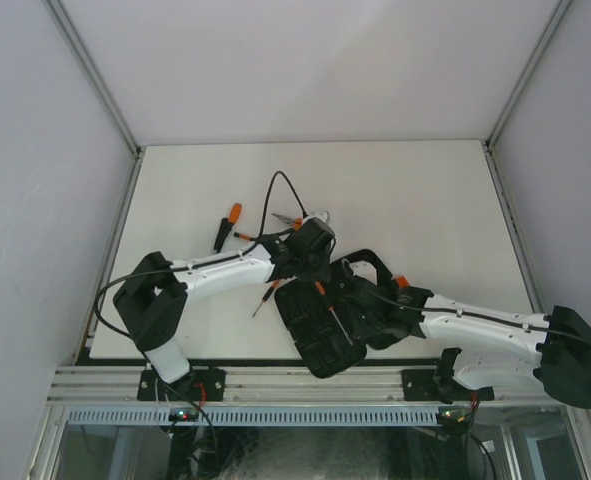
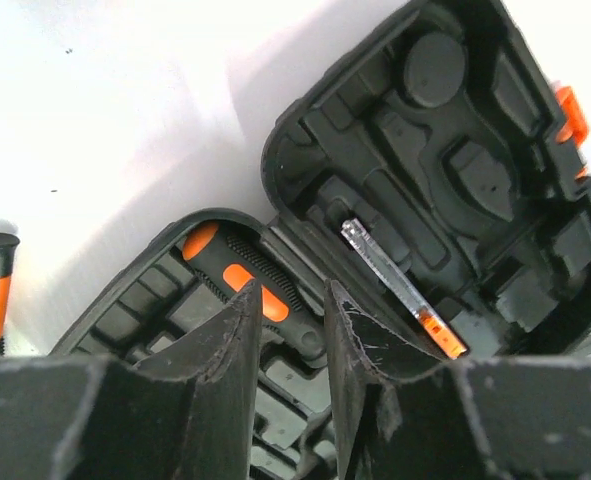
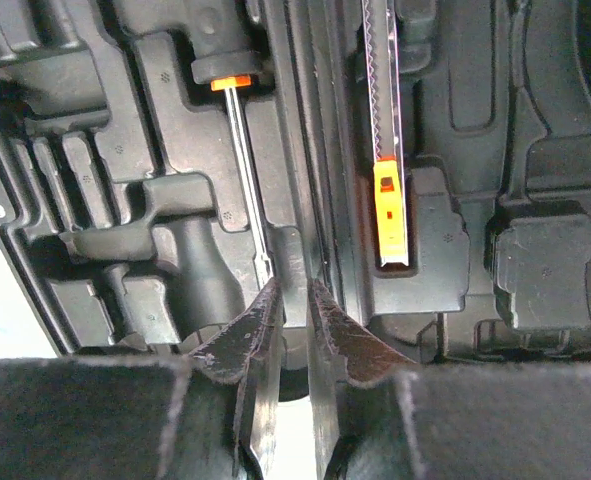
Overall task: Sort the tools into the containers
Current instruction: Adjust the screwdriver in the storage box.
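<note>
- Top external view: the black tool case [image 1: 320, 345] lies open like a clamshell at the near middle of the white worktop [image 1: 425, 200], with both arms bent over it.
- Left wrist view adds the moulded slots, an orange latch [image 2: 570, 115] on one rim, a thick screwdriver [image 2: 237, 280] with an orange-and-black handle in one half, and a metal strip [image 2: 390, 275] with an orange end in the other.
- The left fingers [image 2: 225, 370] stand partly apart around the handle's black end; I cannot tell whether they are grasping it.
- Right wrist view: the right fingers [image 3: 250, 350] are almost clenched at the screwdriver's shaft tip; I cannot tell whether they pinch it.
- An orange-handled tool [image 1: 227, 225] lies farther left, and a thin screwdriver [image 1: 265, 298] lies just left of the case.
- Pale walls [image 1: 35, 150] enclose the worktop.
</note>
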You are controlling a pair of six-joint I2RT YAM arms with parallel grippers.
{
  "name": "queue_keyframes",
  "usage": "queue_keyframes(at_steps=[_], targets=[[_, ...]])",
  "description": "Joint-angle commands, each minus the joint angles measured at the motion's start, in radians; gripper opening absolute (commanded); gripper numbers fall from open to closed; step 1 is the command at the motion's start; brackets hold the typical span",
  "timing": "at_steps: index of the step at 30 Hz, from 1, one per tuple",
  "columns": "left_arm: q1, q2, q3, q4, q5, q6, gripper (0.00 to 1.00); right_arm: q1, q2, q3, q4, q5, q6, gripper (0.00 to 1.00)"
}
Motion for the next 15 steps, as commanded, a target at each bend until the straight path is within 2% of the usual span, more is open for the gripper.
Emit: queue_keyframes(at_steps=[1, 7, 15], targets=[[-0.017, -0.057, -0.068, 0.066, -0.021, 0.175, 0.37, -0.013, -0.052, -0.018, 0.043, -0.004, 0.018, 0.15], [-0.017, -0.076, -0.098, 0.081, -0.023, 0.295, 0.42, -0.029, -0.081, -0.048, 0.058, -0.029, 0.037, 0.15], [-0.017, -0.052, -0.094, 0.114, -0.012, 0.338, 0.43, -0.027, -0.065, -0.052, 0.077, -0.051, 0.04, 0.15]])
